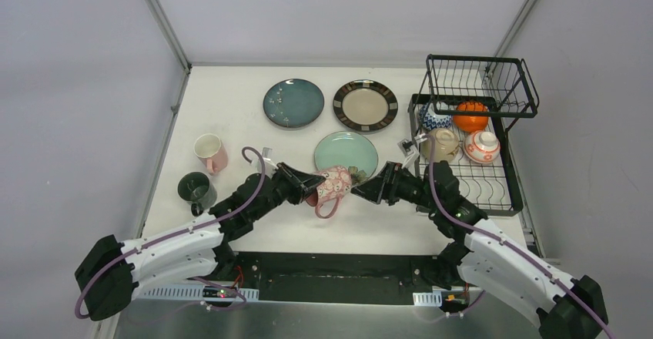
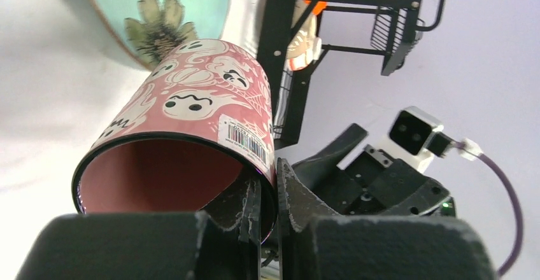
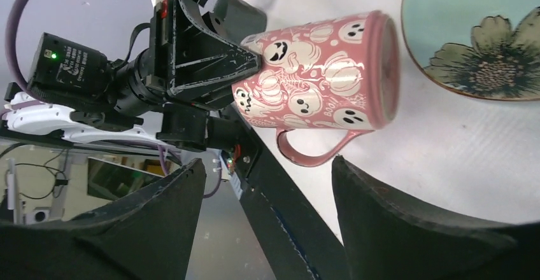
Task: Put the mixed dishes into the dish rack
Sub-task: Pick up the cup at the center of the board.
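Dishes partly loaded: four bowls [image 1: 470, 115] sit in the dish rack [image 1: 504, 200], three plates [image 1: 293, 102] and two cups [image 1: 209, 152] wait on the table [image 1: 231, 108], my left gripper [image 1: 312, 185] pinches the pink mug [image 1: 333, 185] aloft by its rim, and my right gripper [image 1: 370, 189] gapes wide beside it.

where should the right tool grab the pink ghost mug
Probably around the barrel near the closed base, coming in from the base end. The pink ghost mug lies sideways with the left tool pinching the rim at the mouth, so that end is taken. Its handle juts from one side; the open right tool should straddle the barrel clear of it.
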Robot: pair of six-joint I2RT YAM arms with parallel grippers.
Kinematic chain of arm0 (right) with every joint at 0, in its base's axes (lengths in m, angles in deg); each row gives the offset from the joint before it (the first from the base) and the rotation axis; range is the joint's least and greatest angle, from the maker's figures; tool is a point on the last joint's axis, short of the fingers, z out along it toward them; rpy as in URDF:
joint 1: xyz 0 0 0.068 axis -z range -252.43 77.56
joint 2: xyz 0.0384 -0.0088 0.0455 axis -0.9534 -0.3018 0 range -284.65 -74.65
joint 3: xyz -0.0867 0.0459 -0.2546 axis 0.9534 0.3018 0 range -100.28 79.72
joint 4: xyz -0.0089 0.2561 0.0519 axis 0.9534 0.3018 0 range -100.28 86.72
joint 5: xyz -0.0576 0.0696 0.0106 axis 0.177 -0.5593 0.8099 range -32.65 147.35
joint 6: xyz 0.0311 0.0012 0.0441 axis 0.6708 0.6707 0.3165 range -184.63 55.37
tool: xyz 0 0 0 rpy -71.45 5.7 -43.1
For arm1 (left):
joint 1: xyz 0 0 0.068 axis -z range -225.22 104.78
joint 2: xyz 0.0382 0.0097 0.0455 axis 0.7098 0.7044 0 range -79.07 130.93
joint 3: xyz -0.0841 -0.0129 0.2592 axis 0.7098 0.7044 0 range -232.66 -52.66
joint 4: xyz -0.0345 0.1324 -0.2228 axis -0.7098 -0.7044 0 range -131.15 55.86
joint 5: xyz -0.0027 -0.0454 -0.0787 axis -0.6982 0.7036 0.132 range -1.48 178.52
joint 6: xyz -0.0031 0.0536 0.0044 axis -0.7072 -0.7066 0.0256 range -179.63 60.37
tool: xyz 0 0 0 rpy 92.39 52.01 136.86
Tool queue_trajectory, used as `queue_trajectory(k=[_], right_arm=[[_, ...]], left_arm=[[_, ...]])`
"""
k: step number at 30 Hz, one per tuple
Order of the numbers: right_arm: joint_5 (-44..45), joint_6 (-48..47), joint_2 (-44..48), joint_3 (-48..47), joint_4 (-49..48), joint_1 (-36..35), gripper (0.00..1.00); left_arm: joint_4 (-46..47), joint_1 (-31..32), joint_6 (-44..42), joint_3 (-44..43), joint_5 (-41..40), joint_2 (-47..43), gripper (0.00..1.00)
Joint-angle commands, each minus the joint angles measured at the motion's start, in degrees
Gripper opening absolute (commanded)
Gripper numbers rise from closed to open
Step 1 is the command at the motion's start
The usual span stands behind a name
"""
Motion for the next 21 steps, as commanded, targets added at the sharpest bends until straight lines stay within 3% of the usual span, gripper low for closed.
queue_trajectory(k=[1, 12, 21], right_arm=[[-4.2, 7.5, -3.2, 2.7, -18.2, 0.1, 0.75], [-4.1, 8.2, -6.0, 2.9, -24.1, 0.1, 0.86], [-9.2, 10.9, -11.4, -0.3, -40.9, 0.1, 0.85]], left_arm=[[21.3, -1.1, -0.6, -8.1, 2.8, 3.4, 0.0], [19.3, -3.7, -8.3, -20.3, 6.5, 4.9, 0.0], [26.7, -3.8, -2.6, -22.1, 12.6, 9.5, 0.0]])
